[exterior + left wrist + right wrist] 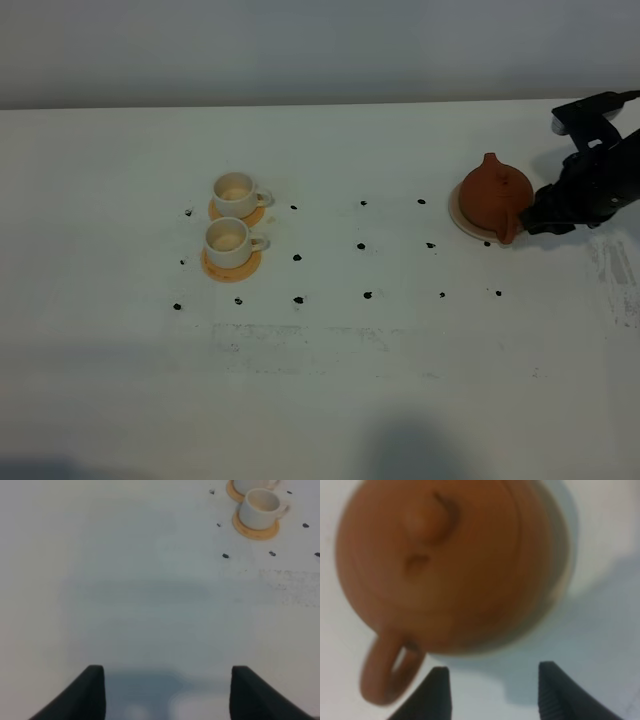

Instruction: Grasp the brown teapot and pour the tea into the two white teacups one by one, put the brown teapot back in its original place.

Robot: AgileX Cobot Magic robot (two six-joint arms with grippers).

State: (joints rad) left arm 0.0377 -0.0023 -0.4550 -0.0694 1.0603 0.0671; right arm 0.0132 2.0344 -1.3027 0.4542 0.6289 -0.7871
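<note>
Well, nothing looks done yet: the brown teapot [492, 195] sits on its cream saucer [455, 218], far from the two white teacups [229, 240]. The right gripper [492, 685] has open jaws beside the handle [385, 675], holding nothing; the left gripper [167, 690] is open too. Grabbing and pouring are left

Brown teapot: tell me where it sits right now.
In the exterior high view the brown teapot sits on its cream saucer at the right, with the open right gripper just beside its handle.
</note>
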